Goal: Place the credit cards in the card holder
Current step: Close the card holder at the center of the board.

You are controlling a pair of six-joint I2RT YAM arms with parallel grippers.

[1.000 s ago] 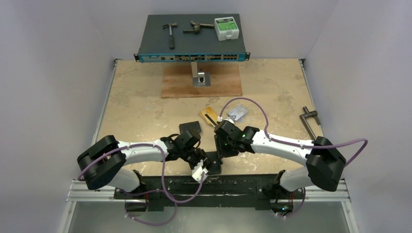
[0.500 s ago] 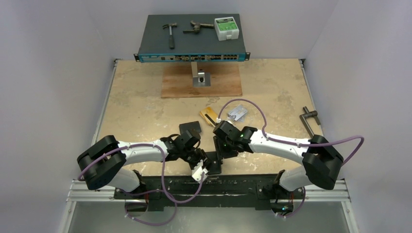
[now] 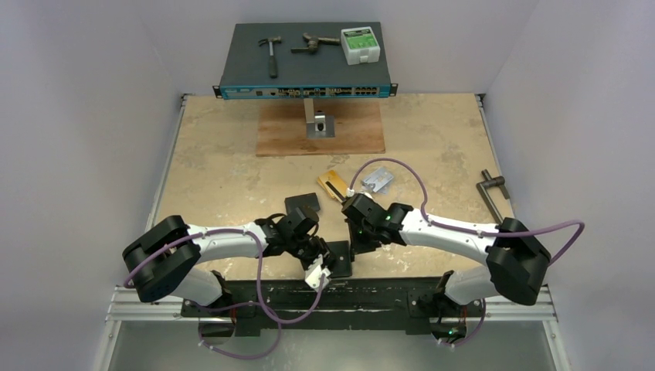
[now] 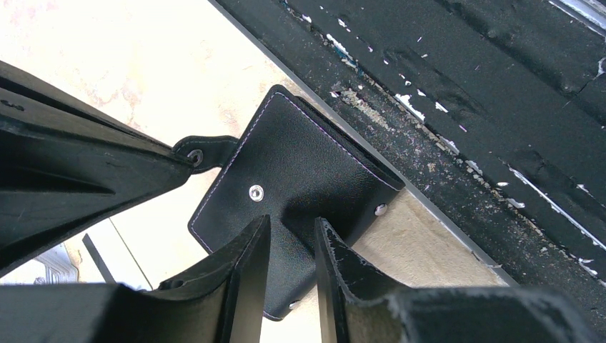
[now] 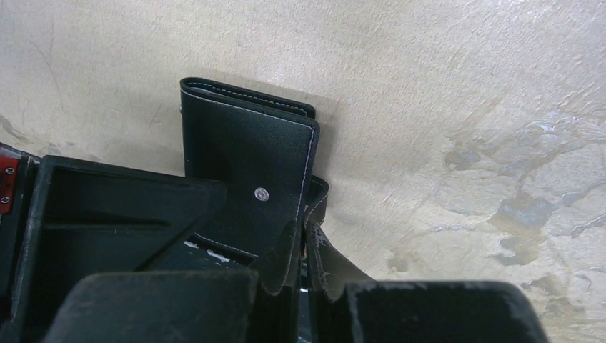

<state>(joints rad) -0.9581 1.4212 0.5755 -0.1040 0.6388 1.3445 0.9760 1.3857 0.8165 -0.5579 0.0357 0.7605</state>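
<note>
**Fig. — Opening the card holder: one gripper to pin, one to peel**

Small black leather-like folding card holder (image 4: pixel 300 164) closed and flat at the near edge of the beige stone-patterned table (image 3: pixel 232 170), between the two wrists. Step in hand, as judged: holding the freed short black snap tab (image 4: pixel 207 150) so that the cover can be folded back.

*Doing it well.* Keep the tab clear of the stud on the cover. Press down firmly enough with the other gripper to stop the whole holder from sliding or lifting. With the snap undone, fold the cover fully open before fetching any card. Likely fault: thin strap slipping out of the pinch.

*Fingers.* Right gripper (image 5: pixel 304 250) pressed together, pinching the tab at the holder's edge. Left gripper (image 4: pixel 293 257) parted by a narrow gap, both tips on the lower corner of the cover; cover seen unbroken across the gap, so judged a downward press, not a pinch.

*Cards.* Gold-orange plastic card (image 3: pixel 334 184) and silver-grey plastic card (image 3: pixel 378 180) further back on the table, apart from the holder. None inside yet.
</note>
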